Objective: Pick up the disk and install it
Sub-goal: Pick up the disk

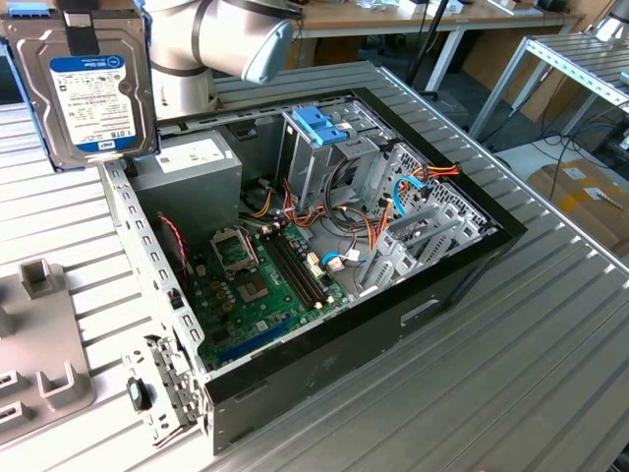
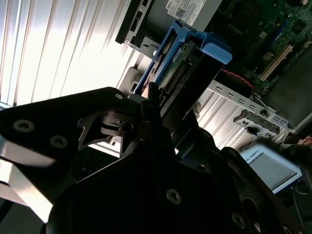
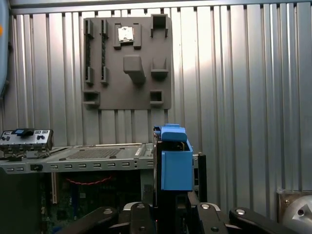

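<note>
The disk [image 1: 93, 93], silver with a white and blue label and a blue edge frame, hangs upright in the air at the exterior view's upper left, above the corner of the open computer case [image 1: 324, 393]. My gripper [image 1: 84, 29] is shut on the disk's top edge. In both wrist views the disk's blue frame [image 2: 195, 58] [image 3: 175, 165] sticks out between my black fingers [image 2: 151, 112] [image 3: 197, 170]. Below it lie the case's rear wall and green motherboard [image 1: 256, 280].
Inside the case stand a metal cage with a blue handle [image 1: 319, 128], a grey box with a white sticker [image 1: 192, 167] and coloured cables [image 1: 393, 187]. A grey fixture plate [image 3: 126, 63] lies on the ribbed metal table [image 1: 472, 393] beside the case.
</note>
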### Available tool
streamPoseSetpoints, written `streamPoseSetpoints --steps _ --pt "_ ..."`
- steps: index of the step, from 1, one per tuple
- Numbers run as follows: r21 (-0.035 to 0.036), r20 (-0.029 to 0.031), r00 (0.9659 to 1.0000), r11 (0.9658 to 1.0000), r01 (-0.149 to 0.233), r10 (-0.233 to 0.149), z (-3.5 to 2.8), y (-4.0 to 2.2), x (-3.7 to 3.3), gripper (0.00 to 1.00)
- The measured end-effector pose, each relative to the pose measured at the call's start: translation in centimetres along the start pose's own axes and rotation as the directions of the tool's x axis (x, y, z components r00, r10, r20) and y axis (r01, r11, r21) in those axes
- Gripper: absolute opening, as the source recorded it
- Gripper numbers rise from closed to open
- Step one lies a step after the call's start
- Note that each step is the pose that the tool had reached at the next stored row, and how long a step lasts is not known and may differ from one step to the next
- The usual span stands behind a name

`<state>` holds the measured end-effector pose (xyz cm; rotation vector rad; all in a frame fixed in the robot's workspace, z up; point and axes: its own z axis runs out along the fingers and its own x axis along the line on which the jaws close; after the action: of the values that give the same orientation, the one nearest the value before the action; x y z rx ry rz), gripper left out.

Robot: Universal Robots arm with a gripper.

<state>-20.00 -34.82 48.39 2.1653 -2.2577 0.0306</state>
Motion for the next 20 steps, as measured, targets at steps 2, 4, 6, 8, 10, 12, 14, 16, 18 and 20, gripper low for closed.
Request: streamPoseSetpoints --steps 2,4,6,8,10,12,14,16,18,20 --pt "0.0001 0.0001 1.0000 1.0000 0.000 0.000 0.00 -0.41 -0.02 0.35" --pt "0.0000 0.0000 1.0000 1.0000 0.000 0.000 0.00 -1.02 -0.05 0.35" --pt "0.0000 0.0000 1.0000 1.0000 0.000 0.000 0.01 -1.41 -0.07 0.35" --pt "0.0000 0.0000 1.0000 1.0000 0.000 0.000 0.00 -1.80 -0.09 0.35" --pt "0.0000 0.0000 1.0000 1.0000 0.000 0.000 0.01 -2.42 -0.12 0.35" --pt "0.0000 0.0000 1.0000 1.0000 0.000 0.000 0.01 -2.85 -0.14 0.35" --pt "0.0000 0.0000 1.0000 1.0000 0.000 0.000 0.01 -3.36 -0.17 0.35" --pt "0.0000 0.0001 1.0000 1.0000 0.000 0.000 0.02 -3.77 -0.19 0.35" --pt "0.0000 0.0000 1.0000 1.0000 0.000 0.000 0.02 -4.26 -0.21 0.35" --pt "0.0000 0.0000 1.0000 1.0000 0.000 0.000 0.02 -5.00 -0.25 0.35"
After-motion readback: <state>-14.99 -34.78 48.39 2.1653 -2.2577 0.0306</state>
